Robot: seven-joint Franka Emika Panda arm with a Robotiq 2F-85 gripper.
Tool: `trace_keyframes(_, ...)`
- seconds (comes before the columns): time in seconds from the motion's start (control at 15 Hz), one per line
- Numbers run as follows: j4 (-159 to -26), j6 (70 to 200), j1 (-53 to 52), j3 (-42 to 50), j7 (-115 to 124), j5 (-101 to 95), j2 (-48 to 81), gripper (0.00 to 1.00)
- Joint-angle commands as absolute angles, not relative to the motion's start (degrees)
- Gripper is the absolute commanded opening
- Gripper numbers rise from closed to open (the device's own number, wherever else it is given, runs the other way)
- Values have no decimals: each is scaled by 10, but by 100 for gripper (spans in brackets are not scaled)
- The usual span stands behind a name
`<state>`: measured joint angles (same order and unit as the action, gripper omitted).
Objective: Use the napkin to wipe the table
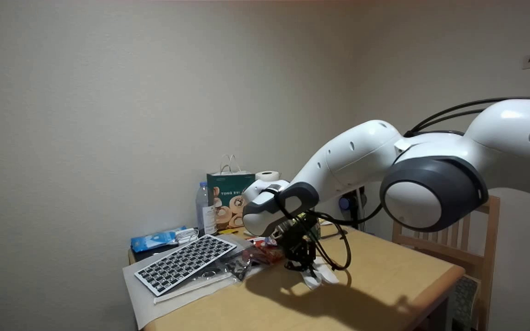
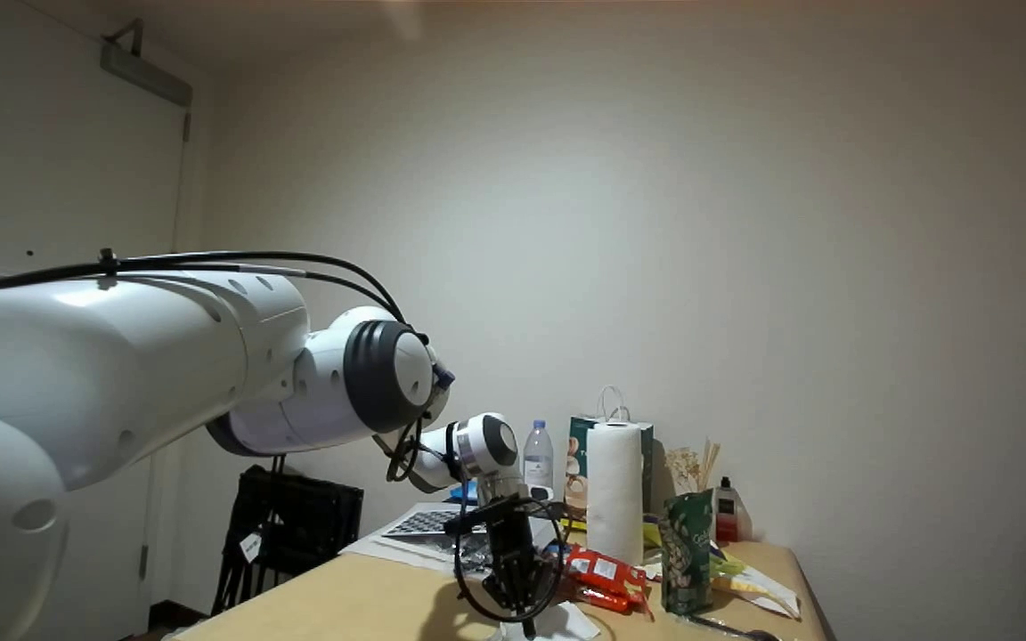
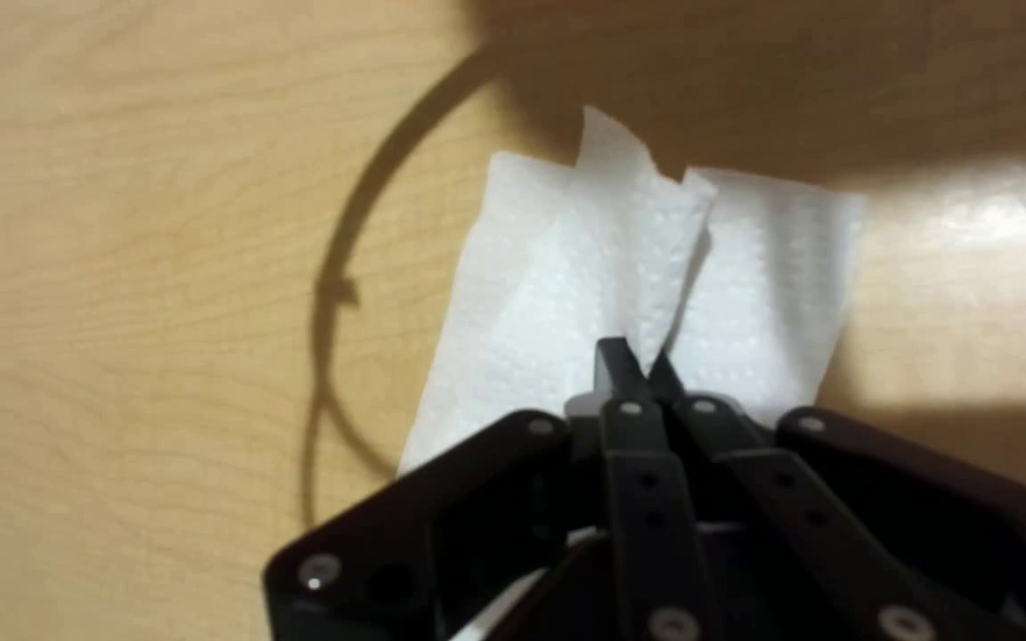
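A white napkin (image 3: 531, 294) with an embossed pattern lies on the light wood table (image 3: 166, 267), its middle pinched into a raised fold. My black gripper (image 3: 645, 361) is shut on that fold, fingertips close together and pointing down. The near part of the napkin is hidden under the gripper in the wrist view. In both exterior views the gripper (image 1: 310, 272) (image 2: 527, 627) is low over the table (image 1: 384, 257) (image 2: 344, 596), and parts of the napkin (image 1: 325, 272) (image 2: 566, 621) show around its tips.
A keyboard (image 1: 185, 263) on white sheets lies on one side. Red packets (image 2: 604, 577), a paper towel roll (image 2: 614, 494), a green pouch (image 2: 687, 552), a bottle (image 2: 538, 458) and a paper bag (image 1: 230, 197) stand or lie near the gripper or behind it. A chair (image 1: 453, 239) stands beyond the table edge.
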<state>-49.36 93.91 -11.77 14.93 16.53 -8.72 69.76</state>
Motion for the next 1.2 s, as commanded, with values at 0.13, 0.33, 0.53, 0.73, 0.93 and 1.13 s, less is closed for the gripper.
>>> trace_keyframes(0.13,-502,933,-111,128,118,-78,709,0)
trace_keyframes(0.33,-539,977,-110,112,67,-69,708,0)
trace_keyframes(0.53,-564,1002,-112,109,18,-69,702,0)
trace_keyframes(0.73,-560,974,-110,111,-39,-69,694,0)
trace_keyframes(0.93,-552,929,-125,129,-24,-80,686,28)
trace_keyframes(1.13,-561,918,-145,136,-13,-90,671,44)
